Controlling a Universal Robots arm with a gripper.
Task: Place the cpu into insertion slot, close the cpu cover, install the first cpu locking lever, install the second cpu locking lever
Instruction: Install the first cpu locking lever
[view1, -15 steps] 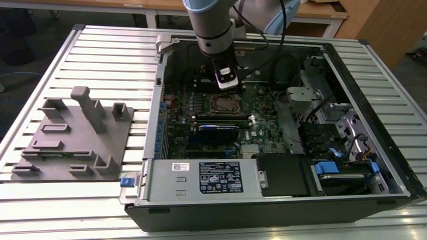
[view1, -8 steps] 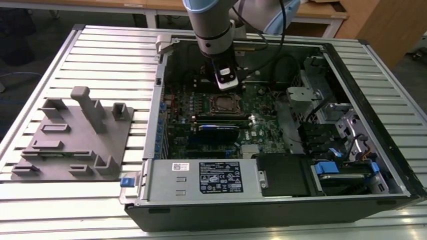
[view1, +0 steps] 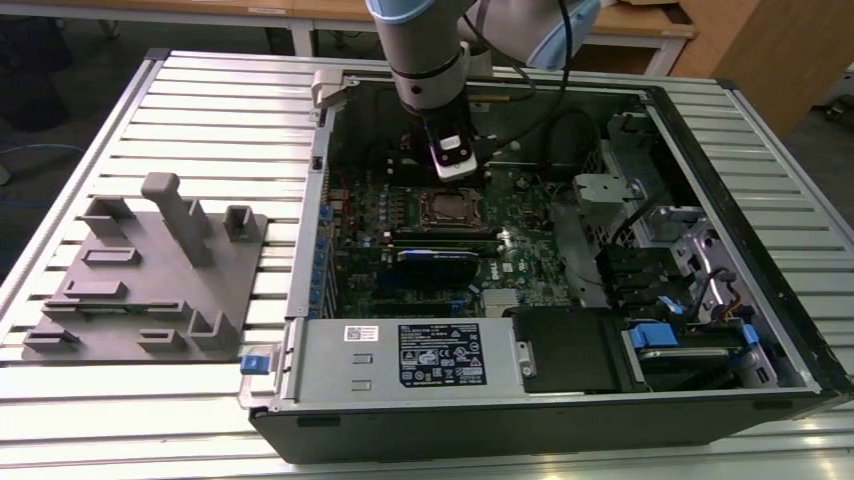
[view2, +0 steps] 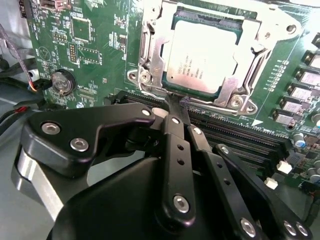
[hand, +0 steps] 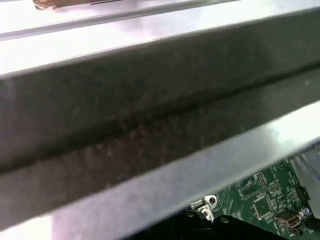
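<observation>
An open computer case (view1: 561, 400) lies on a slatted metal table (view1: 200, 90), with a grey plastic fixture (view1: 147, 270) beside it towards the exterior view's left. The robot arm reaches down into the case from above, and its gripper (view1: 451, 165) hangs just over the green motherboard (view1: 534, 250). The cpu (view2: 202, 55) is a square with no long axis. It lies flat in the insertion slot (view2: 207, 19), its silvery metal top facing up and its edges square with the socket. The cpu cover (view2: 155, 57) is folded down, its window framing the chip's top. In the second wrist view the black fingers (view2: 172, 125) are drawn tight together. Their tips meet at the cover's near edge, between the socket and the long black memory slots (view2: 235, 135). Whether they pinch anything thin cannot be told. A round coin battery (view2: 62, 81) sits well apart on the board.
</observation>
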